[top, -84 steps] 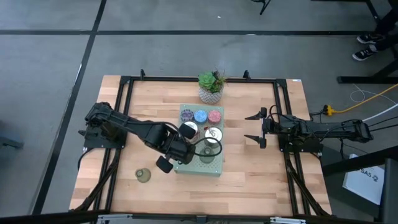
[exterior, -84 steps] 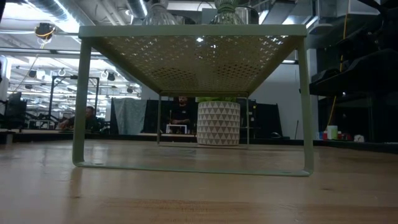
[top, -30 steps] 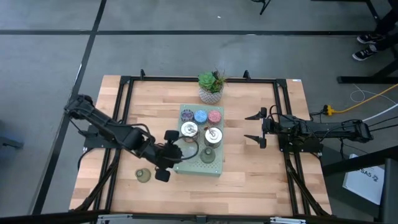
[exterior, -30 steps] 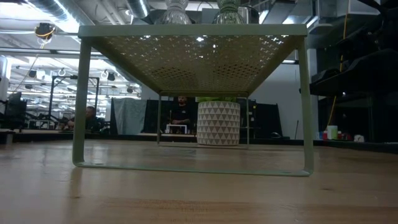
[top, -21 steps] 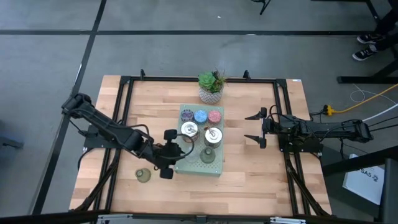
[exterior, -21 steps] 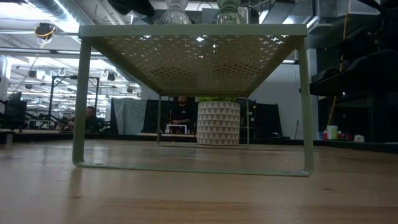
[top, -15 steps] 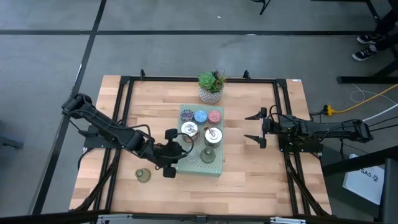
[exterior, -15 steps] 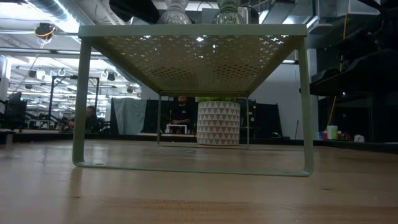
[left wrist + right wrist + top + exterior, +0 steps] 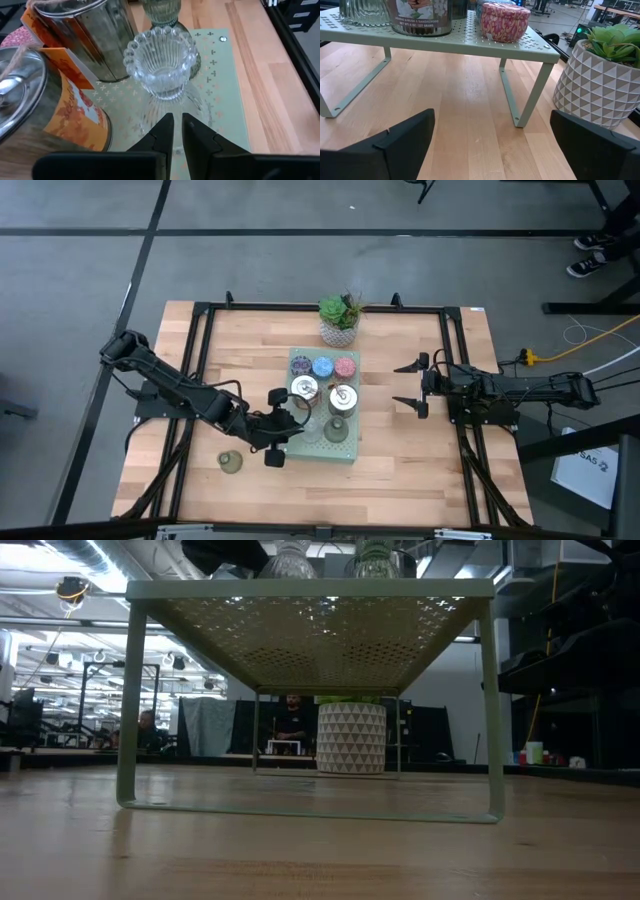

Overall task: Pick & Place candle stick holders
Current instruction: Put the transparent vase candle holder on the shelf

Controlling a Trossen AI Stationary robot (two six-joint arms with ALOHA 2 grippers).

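Observation:
A pale green shelf rack (image 9: 345, 452) stands mid-table. On it rest the purple (image 9: 300, 364), blue (image 9: 322, 366) and pink (image 9: 345, 366) holders, two silver tins (image 9: 304, 389) (image 9: 342, 398), a clear ribbed glass holder (image 9: 162, 62) and an olive-green one (image 9: 335, 430). Another olive-green holder (image 9: 230, 462) sits on the table by the near left. My left gripper (image 9: 177, 122) is shut against the clear holder, over the rack's left part, pushing it. My right gripper (image 9: 408, 386) is open and empty, right of the rack.
A green succulent in a white patterned pot (image 9: 340, 320) stands behind the rack at the far side. Black frame rails (image 9: 200, 360) run along the table's left and right sides. Bare wood lies near the table's front edge (image 9: 400, 490). People show in the room beyond.
My left gripper has turned and dipped a little, by the rack and the clear glass holder. It now shows above the rack's left corner in the low view. The clear holder and the olive-green one on the rack have shifted right.

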